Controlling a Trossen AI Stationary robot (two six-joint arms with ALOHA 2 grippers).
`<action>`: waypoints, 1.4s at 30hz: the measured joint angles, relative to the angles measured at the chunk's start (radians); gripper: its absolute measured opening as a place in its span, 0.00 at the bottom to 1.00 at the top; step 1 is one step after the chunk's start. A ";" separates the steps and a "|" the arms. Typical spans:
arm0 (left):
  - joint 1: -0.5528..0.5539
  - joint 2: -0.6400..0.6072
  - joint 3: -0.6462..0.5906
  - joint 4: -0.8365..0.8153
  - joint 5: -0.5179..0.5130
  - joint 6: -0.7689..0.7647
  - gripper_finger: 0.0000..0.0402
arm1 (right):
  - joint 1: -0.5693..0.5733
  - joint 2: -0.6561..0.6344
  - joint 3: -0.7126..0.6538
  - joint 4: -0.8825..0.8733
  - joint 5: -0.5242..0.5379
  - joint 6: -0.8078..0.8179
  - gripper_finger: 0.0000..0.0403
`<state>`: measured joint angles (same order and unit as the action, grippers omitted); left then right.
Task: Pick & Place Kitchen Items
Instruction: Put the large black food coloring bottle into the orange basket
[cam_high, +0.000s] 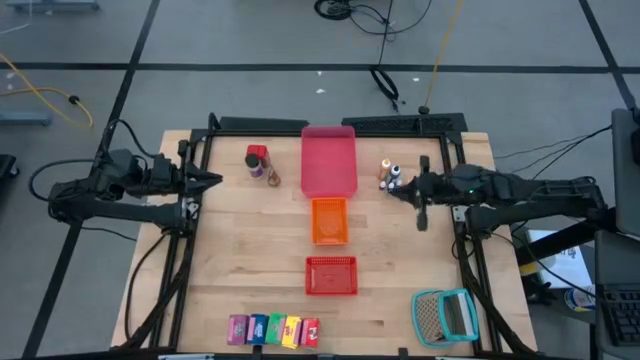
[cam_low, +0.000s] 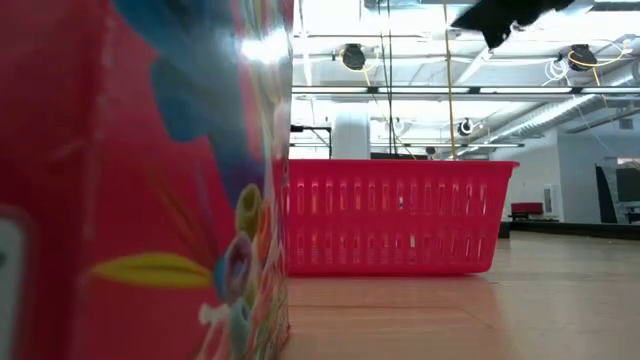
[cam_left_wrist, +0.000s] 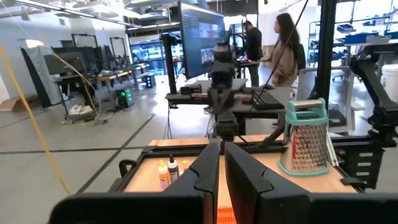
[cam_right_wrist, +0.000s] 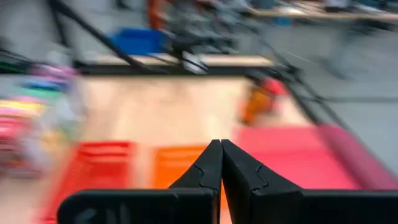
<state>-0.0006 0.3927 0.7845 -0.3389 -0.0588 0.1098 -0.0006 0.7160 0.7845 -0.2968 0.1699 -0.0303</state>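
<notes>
Approach step, nothing picked yet. Right gripper (cam_high: 397, 190), fingers pressed together and empty, hangs just beside the tiny bottles (cam_high: 389, 175) near the pink tray (cam_high: 329, 160). Left gripper (cam_high: 213, 180) waits, nearly closed. Next: spread fingers, descend over one bottle.

Place was robotics lab or open workshop hall, not home. Wooden bench (cam_high: 240, 270) stood on grey tiled floor (cam_high: 250, 40) inside black metal frame (cam_high: 400, 124). Loose cables (cam_high: 385, 80) and yellow cord (cam_high: 40, 85) trailed across floor. Left wrist view showed large monitor (cam_left_wrist: 202, 37), desks with equipment (cam_left_wrist: 93, 78), shelving, two people (cam_left_wrist: 273, 46) standing at workstation. Low view showed exposed ceiling ducts and pipes (cam_low: 560, 95), strip lights, white column (cam_low: 352, 135), wide open room behind red basket (cam_low: 400, 215).
</notes>
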 joint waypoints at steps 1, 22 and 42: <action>0.000 0.002 0.000 0.000 -0.007 0.010 0.08 | 0.000 0.007 0.000 -0.025 0.065 -0.001 0.00; 0.000 0.269 0.000 0.124 -0.127 0.024 0.08 | -0.129 0.052 -0.179 -0.168 0.431 0.195 0.00; 0.000 0.483 0.000 0.188 -0.127 0.015 0.08 | -0.183 0.051 -0.425 0.177 0.401 0.267 0.01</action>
<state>-0.0006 0.8761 0.7845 -0.1512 -0.1858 0.1253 -0.1833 0.7673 0.3599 -0.1196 0.5709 0.2367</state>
